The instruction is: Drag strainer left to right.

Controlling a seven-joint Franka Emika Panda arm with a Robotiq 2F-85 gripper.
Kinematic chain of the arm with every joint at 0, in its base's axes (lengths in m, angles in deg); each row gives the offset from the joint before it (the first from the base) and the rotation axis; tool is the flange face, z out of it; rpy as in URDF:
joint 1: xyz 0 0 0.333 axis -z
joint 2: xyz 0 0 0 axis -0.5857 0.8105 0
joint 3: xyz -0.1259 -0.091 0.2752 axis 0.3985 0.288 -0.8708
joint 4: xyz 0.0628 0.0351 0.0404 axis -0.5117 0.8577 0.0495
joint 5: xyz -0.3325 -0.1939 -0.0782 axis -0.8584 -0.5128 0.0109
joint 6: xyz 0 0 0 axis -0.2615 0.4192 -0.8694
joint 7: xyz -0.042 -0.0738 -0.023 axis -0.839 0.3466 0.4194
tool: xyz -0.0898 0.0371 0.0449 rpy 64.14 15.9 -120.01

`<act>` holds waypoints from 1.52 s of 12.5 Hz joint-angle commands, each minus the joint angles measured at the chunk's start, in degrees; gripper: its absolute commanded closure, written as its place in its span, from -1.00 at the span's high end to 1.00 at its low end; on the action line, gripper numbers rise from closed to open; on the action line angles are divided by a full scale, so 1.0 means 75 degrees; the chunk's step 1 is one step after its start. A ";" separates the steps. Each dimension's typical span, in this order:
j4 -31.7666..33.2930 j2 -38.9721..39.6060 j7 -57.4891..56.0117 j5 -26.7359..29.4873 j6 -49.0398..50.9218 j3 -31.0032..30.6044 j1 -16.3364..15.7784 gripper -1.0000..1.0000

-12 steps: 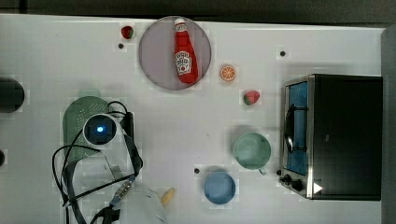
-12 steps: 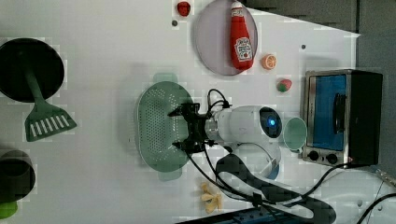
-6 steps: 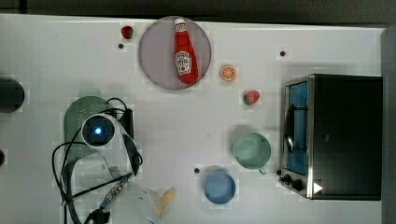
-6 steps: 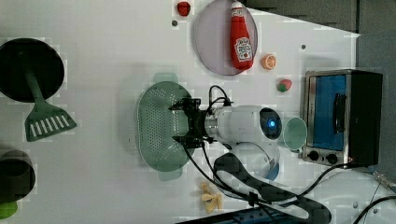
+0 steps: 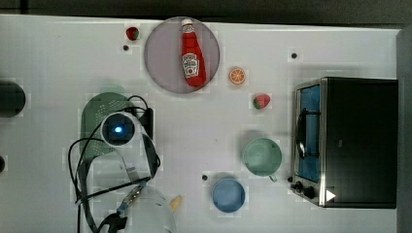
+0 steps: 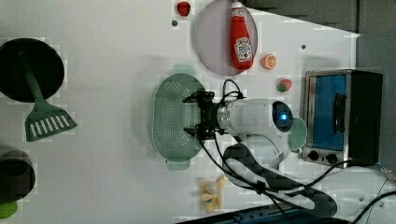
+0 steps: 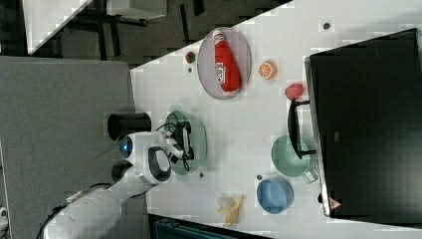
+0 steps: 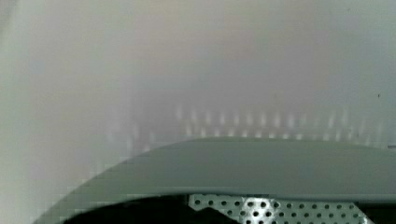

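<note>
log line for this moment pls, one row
phase: dragging strainer | gripper: open, over strainer's bowl | strainer: being dragged, at the top view's left | ahead in path: green cup, blue bowl

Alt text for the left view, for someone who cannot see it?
An open gripper reaches over the right side of a mint-green strainer on a white table. Nearby are a ketchup bottle on a plate, a toaster oven and a green spatula.
</note>
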 commanded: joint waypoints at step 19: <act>0.1272 -0.1005 -0.2797 -0.0125 0.0207 0.2944 0.0386 1.00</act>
